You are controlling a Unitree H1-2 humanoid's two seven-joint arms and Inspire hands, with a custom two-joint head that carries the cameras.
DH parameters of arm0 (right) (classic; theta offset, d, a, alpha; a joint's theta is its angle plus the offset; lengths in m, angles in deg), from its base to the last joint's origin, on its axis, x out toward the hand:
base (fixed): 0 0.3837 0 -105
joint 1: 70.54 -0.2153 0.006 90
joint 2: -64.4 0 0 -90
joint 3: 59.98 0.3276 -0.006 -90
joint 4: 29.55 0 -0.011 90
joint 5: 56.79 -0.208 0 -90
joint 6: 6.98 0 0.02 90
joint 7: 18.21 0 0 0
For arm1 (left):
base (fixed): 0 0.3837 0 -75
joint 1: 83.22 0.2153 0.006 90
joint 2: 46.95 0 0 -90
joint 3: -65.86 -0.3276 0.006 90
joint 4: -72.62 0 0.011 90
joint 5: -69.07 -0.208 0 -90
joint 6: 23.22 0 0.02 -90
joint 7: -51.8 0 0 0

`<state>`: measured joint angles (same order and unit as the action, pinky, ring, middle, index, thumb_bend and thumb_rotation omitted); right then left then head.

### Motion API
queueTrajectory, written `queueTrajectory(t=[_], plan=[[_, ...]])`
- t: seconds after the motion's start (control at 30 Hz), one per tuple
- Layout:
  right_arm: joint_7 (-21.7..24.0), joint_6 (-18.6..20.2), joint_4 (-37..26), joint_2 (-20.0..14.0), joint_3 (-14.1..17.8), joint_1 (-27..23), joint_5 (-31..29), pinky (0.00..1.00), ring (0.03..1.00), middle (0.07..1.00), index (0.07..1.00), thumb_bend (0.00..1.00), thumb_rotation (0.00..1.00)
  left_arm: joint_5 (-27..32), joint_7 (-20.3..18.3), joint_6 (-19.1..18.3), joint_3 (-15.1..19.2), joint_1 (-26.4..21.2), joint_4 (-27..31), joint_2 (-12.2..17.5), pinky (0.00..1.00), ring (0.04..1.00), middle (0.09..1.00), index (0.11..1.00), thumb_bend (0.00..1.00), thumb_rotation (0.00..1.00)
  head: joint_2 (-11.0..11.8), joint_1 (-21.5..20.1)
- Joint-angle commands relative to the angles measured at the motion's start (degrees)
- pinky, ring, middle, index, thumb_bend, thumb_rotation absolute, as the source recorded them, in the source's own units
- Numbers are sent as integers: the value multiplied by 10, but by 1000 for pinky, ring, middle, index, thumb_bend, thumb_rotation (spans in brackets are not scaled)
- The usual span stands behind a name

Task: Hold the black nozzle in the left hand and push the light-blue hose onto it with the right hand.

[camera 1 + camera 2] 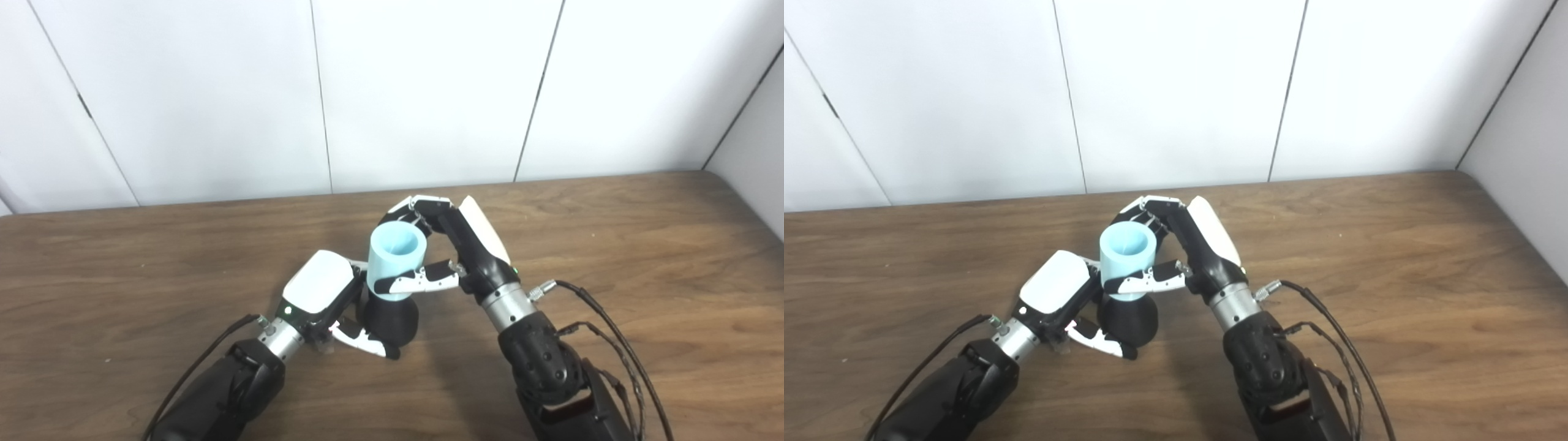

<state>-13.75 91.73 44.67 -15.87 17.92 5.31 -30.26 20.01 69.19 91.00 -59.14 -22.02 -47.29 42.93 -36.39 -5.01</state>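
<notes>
Left hand [321, 294] grips the black nozzle [392, 318], right hand [453, 245] clamps the light-blue hose [395, 260] at 12 o'clock; a tilted push could jam it.

You see a light-blue hose [397, 260], plain and matte, above a solid black nozzle [392, 320]. The left robot hand [324, 294] has a white back and white finger segments with black tips, plus a small green light at the wrist. The right robot hand [456, 245] matches: white shell, black and white fingers. The surface [643, 257] is dark brown woodgrain; the wall [429, 92] is white with thin dark seams.
</notes>
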Motion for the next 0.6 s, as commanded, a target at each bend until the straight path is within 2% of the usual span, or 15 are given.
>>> queueTrajectory(t=[0.0, 0.03, 0.1, 0.13, 0.23, 0.33, 0.5, 0.57], plan=[[21, 18, -12, -4, -6, -12, 5, 373, 475, 554, 488, 519, 130, -18, -59, -10, -63, 118, -78, -25, 340, 416, 476, 520, 502, 0, -2, -2], [20, 18, -13, -3, -6, -12, 6, 367, 469, 549, 488, 519, 129, -19, -57, -11, -64, 118, -77, -25, 342, 417, 476, 520, 502, 0, -2, -2], [17, 15, -15, -2, -8, -14, 8, 334, 425, 496, 485, 525, 26, -19, -55, -10, -64, 118, -75, -24, 338, 417, 473, 513, 503, 0, -1, -4], [17, 11, -15, -3, -10, -16, 9, 328, 417, 487, 486, 526, 13, -18, -53, -7, -64, 118, -76, -24, 338, 417, 472, 509, 503, 0, 0, -5], [20, 12, -15, -7, -14, -22, 12, 345, 416, 469, 490, 527, 1, -18, -51, -3, -65, 116, -82, -24, 328, 408, 469, 525, 501, 0, 2, -8], [25, 16, -14, -12, -18, -29, 19, 401, 478, 480, 482, 527, 0, -19, -50, -2, -66, 114, -87, -26, 321, 402, 465, 530, 500, 0, 4, -9], [33, 24, -13, -20, -24, -39, 28, 337, 410, 462, 496, 527, 0, -20, -44, 1, -66, 112, -95, -28, 329, 408, 461, 520, 502, 0, 5, -11], [32, 29, -14, -20, -25, -40, 30, 359, 440, 471, 490, 528, 0, -20, -44, 1, -66, 112, -95, -28, 330, 408, 461, 523, 501, 0, 6, -10]])
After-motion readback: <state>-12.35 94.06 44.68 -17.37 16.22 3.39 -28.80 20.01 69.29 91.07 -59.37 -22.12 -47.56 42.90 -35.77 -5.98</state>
